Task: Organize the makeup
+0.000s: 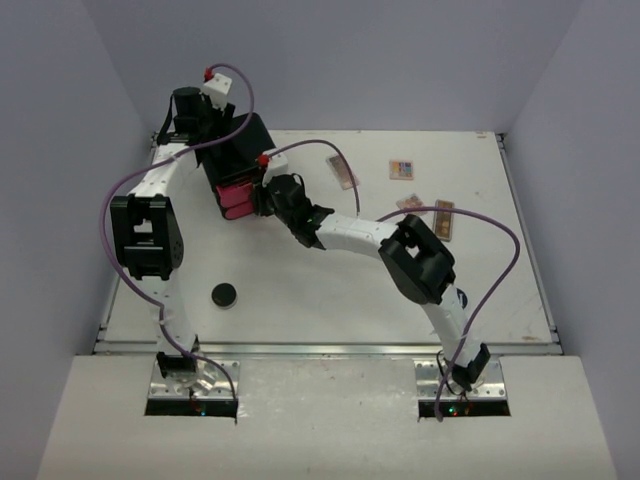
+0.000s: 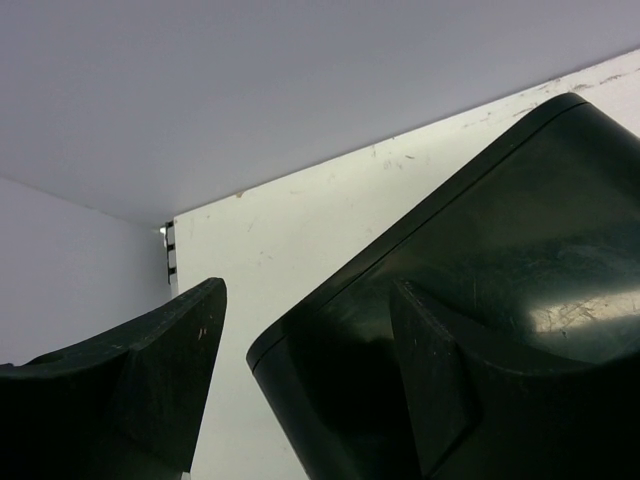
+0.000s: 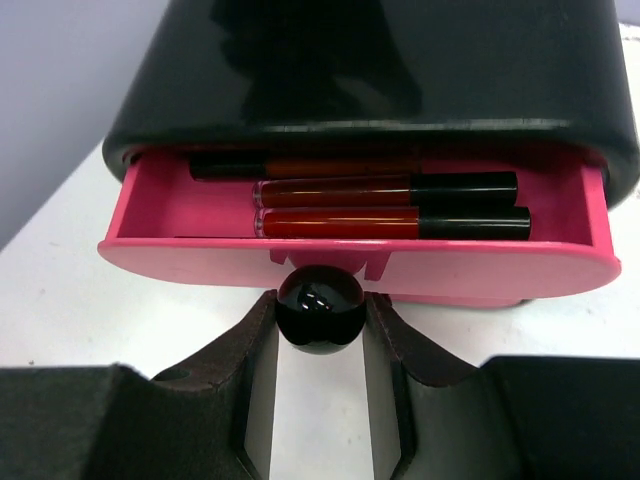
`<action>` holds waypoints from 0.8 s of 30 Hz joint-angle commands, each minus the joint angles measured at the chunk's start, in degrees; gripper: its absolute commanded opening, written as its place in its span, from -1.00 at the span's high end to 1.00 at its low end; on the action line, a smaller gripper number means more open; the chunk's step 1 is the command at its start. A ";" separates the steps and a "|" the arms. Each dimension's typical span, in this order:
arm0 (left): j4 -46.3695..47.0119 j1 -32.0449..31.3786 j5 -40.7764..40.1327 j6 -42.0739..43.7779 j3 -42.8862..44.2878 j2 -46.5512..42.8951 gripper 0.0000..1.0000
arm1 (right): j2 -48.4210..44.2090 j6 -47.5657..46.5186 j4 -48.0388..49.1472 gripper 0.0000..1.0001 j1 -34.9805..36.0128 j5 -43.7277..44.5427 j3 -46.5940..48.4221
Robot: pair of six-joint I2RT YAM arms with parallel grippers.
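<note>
The black chest (image 1: 240, 150) stands at the back left with a pink drawer (image 3: 350, 268) pulled open. Three red sticks (image 3: 390, 222) lie inside the drawer. My right gripper (image 3: 320, 310) is shut on the drawer's round black knob (image 3: 320, 305), and it also shows in the top view (image 1: 268, 196). My left gripper (image 2: 308, 292) is open at the chest's back corner (image 2: 480, 250), one finger (image 2: 430, 380) against the chest and the other (image 2: 140, 380) apart from it. Several flat palettes (image 1: 341, 171) (image 1: 402, 169) (image 1: 444, 220) lie at the right. A round dark compact (image 1: 224, 294) lies at the front left.
The white table (image 1: 330, 290) has grey walls behind and at both sides. The right arm (image 1: 400, 250) stretches across the middle of the table toward the chest. One more palette (image 1: 410, 204) lies partly under that arm's cable.
</note>
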 commanded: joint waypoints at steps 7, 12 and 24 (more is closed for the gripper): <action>-4.41 -0.92 2.59 1.85 -2.84 1.59 -0.30 | 9.23 -0.96 9.47 0.69 -0.94 -2.46 12.11; -4.41 -0.99 3.09 2.13 -3.16 1.66 -0.30 | 11.38 -2.44 11.97 0.60 -0.93 -0.24 13.84; -4.34 -1.10 3.67 2.48 -3.39 2.43 -0.30 | 1.86 -2.81 16.09 0.06 0.12 0.44 -0.70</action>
